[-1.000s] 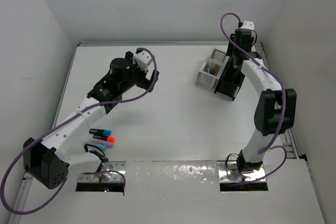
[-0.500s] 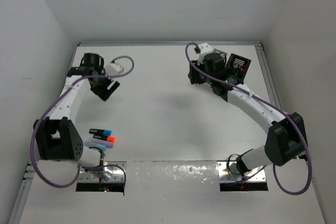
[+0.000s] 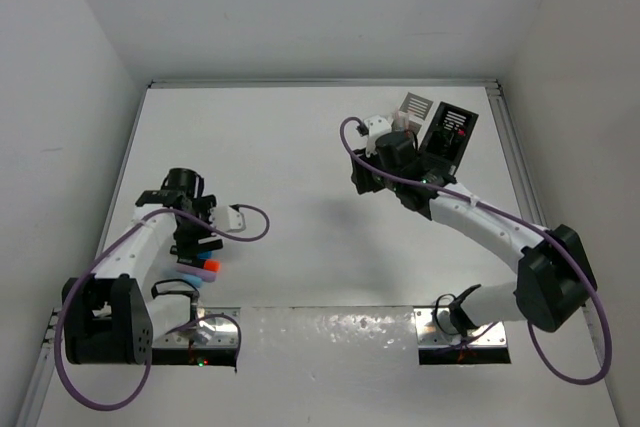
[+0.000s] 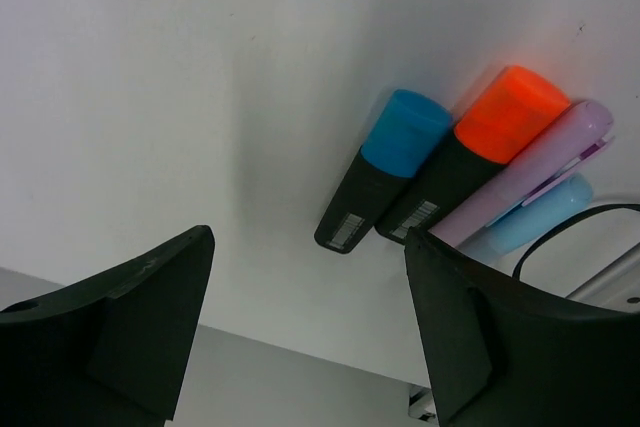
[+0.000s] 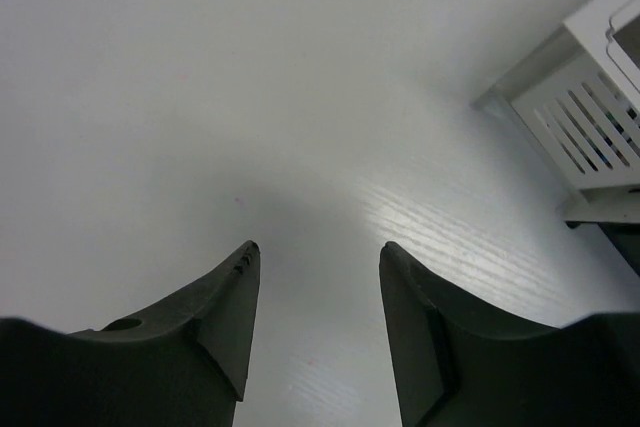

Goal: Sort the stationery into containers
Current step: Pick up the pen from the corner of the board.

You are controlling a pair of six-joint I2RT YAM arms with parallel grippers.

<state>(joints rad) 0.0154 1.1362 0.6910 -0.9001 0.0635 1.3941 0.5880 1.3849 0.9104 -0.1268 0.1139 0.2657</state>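
Note:
Several stubby highlighters lie side by side at the near left. In the left wrist view they are a blue one point(image 4: 388, 169), an orange one point(image 4: 483, 150), a lilac one point(image 4: 535, 179) and a pale blue one point(image 4: 548, 211). My left gripper point(image 4: 308, 237) is open and empty, just above and beside them; it also shows in the top view point(image 3: 192, 247). My right gripper point(image 5: 318, 247) is open and empty over bare table, left of the white organiser point(image 5: 600, 117). In the top view the white organiser point(image 3: 416, 105) and the black organiser point(image 3: 452, 130) stand at the back right.
A black loop point(image 3: 176, 289), the arm's own cable, lies near the left arm's base. Walls enclose the table on the left, back and right. Purple cables hang from both arms.
My left arm has swung from the far left down to the highlighters at the near left. My right gripper has moved left and nearer, away from the organisers, which now show uncovered.

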